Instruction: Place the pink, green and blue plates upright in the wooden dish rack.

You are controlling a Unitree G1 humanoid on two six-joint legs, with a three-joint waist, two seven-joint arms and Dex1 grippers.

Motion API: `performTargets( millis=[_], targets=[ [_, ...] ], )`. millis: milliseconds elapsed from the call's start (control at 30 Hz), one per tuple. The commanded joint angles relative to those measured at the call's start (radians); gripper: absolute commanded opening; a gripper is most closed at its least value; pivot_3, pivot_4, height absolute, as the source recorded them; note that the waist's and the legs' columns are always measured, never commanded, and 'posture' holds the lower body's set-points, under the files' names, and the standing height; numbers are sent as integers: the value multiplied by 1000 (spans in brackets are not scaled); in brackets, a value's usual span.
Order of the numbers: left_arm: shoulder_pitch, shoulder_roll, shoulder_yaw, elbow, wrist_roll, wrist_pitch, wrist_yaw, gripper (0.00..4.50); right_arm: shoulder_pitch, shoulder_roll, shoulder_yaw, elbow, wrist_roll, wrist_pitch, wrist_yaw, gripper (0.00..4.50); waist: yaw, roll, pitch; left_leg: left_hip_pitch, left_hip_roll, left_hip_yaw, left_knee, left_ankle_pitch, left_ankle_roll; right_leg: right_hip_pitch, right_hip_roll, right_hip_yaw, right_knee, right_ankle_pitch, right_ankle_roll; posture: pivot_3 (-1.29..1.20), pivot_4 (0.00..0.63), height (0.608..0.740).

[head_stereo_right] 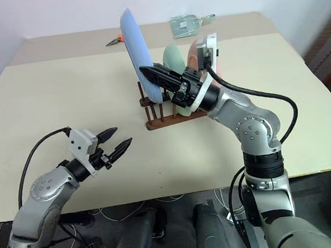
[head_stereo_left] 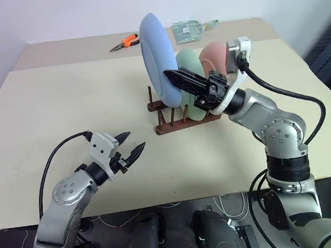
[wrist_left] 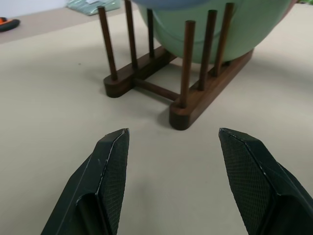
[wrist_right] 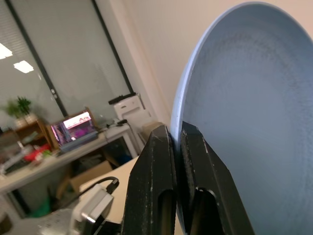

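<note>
My right gripper (head_stereo_left: 170, 77) is shut on the rim of the blue plate (head_stereo_left: 156, 49), and the right wrist view shows both fingers (wrist_right: 154, 161) pinching that rim. The plate stands upright over the left end of the wooden dish rack (head_stereo_left: 171, 123). Whether its lower edge rests on the rails I cannot tell. To the right of it the green plate (head_stereo_left: 190, 64) and the pink plate (head_stereo_left: 213, 56) stand upright between the pegs. My left gripper (head_stereo_left: 131, 143) hovers open and empty above the table, in front of the rack (wrist_left: 186, 105) and to its left.
Orange-handled pliers (head_stereo_left: 125, 43) and a clear plastic packet (head_stereo_left: 193, 30) lie on the far table behind the rack. The near table's (head_stereo_left: 65, 104) front edge runs just under my left arm, and its right edge lies beyond my right arm.
</note>
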Motion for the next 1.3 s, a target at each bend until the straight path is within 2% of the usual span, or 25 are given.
performTargets(
  millis=[33,300,400,600,767,967,1067,1267,1300],
  targets=[
    [2,-8,-7,-28,13,-15,-1,2960,-1,19,-35,-13,58,18,-23,0,0,0,0,0,0,0,0,0,0,0,0,0,0,0,0,0,150,740],
    [9,-20,-14,-34,27,-13,0,2960,6,74,-44,41,56,32,-125,0,-1,0,0,0,0,0,0,0,0,0,0,0,0,0,0,0,150,740],
    [10,-24,-18,-35,31,-13,0,3026,5,65,-40,54,35,33,-133,1018,0,0,0,0,0,0,0,0,1,0,0,0,0,0,0,0,150,740],
    [11,-32,-22,-33,37,-9,-3,3026,-2,28,14,15,-76,-20,-86,4042,0,0,0,0,0,0,0,0,1,0,1,0,0,0,0,0,150,740],
    [14,-37,-29,-33,41,-8,0,3026,-41,-54,84,-45,-242,-129,0,4042,0,0,0,0,0,0,1,0,1,0,1,-1,0,0,0,0,150,740],
    [17,-38,-34,-34,41,-10,-5,3026,-102,-161,64,-82,-336,-179,41,4042,2,0,0,0,0,0,2,0,1,1,1,-1,0,0,0,0,150,740],
    [4,-28,-53,-30,50,-19,-27,3026,-44,-297,52,-132,-378,-184,124,3182,11,0,0,0,0,0,2,0,2,1,1,-1,-1,0,0,0,150,740],
    [-31,-33,-79,-9,49,-19,-54,3026,165,-542,-31,-228,-424,-195,251,95,25,0,0,-1,0,0,4,-2,4,4,0,-1,-5,0,0,0,150,740],
    [-39,-32,-87,0,50,-21,-63,3026,216,-581,-45,-247,-445,-202,265,37,25,0,0,-1,0,0,4,-2,5,4,0,-1,-6,0,0,0,150,740]
  ],
)
